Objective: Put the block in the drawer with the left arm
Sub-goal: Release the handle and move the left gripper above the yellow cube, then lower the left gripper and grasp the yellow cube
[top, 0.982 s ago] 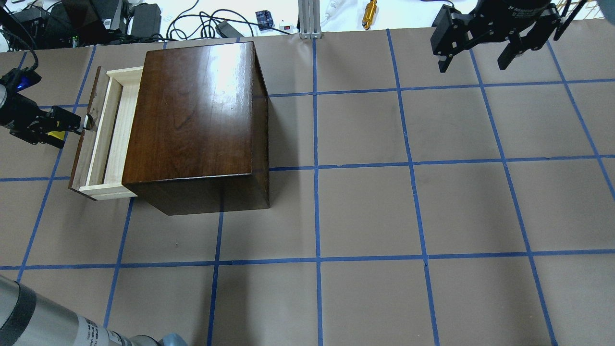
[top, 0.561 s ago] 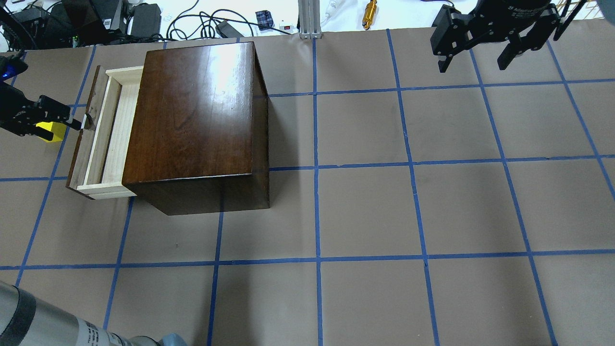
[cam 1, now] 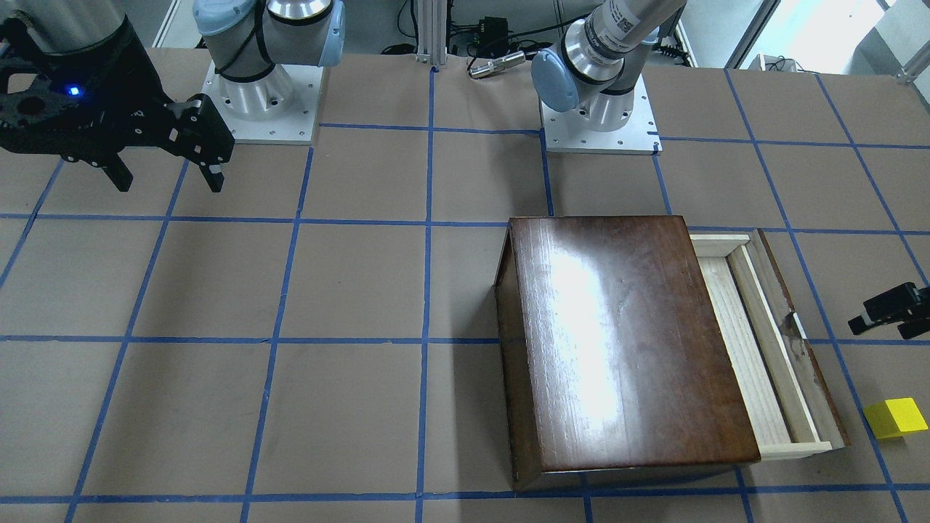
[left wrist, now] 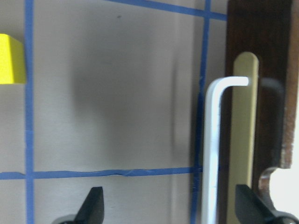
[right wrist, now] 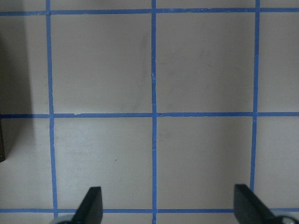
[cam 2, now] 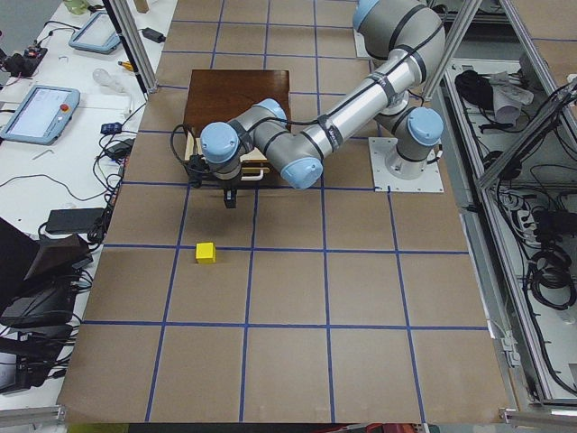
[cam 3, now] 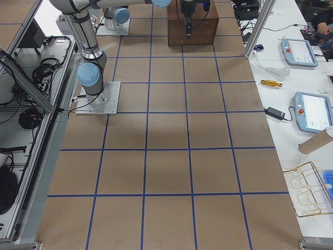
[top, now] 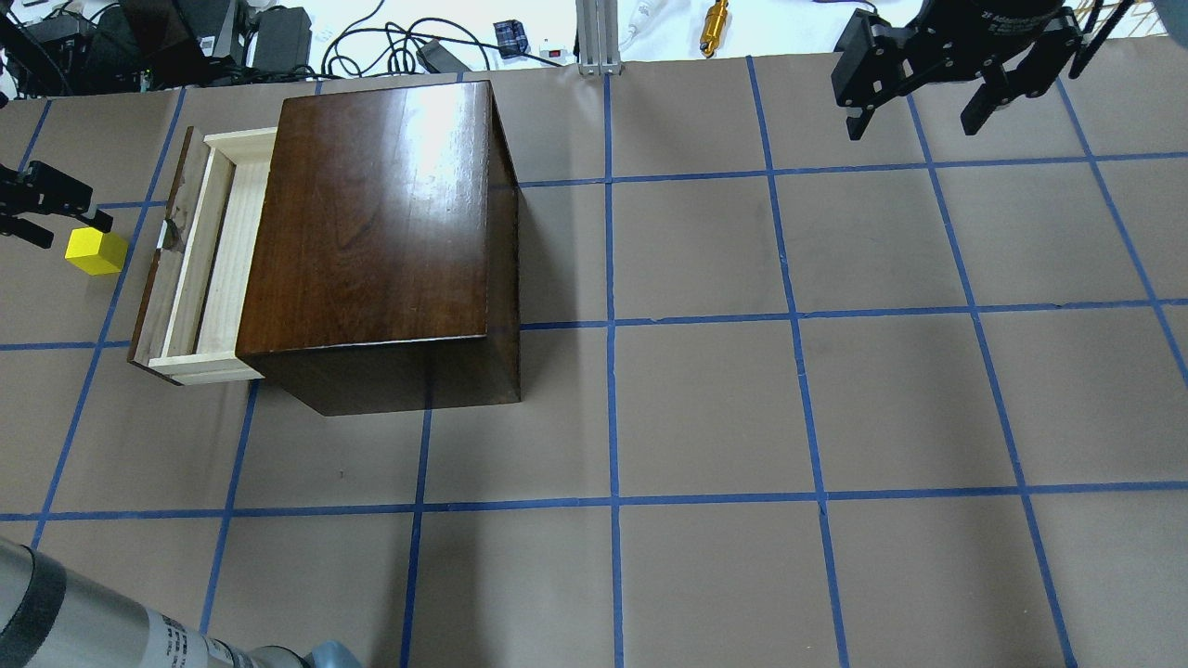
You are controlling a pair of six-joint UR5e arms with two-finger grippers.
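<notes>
The yellow block [top: 96, 251] lies on the table just left of the drawer's front; it also shows in the front view [cam 1: 895, 418] and at the left edge of the left wrist view [left wrist: 10, 59]. The drawer [top: 223, 250] stands partly pulled out of the dark-brown box [top: 380, 223], its pale tray empty. Its metal pull [left wrist: 214, 144] shows in the left wrist view. My left gripper [top: 51, 215] is open and empty at the view's left edge, beside the block and apart from the pull. My right gripper [top: 919, 107] is open and empty above the far right of the table.
Both arm bases [cam 1: 258, 102] stand on white plates at the robot's side. An aluminium post [top: 594, 37], cables and small devices lie past the far table edge. Blue tape lines grid the brown table [top: 705, 408].
My left gripper has drawn back to the left from the drawer's pull, and the block it covered now shows in full. The right arm has not moved.
</notes>
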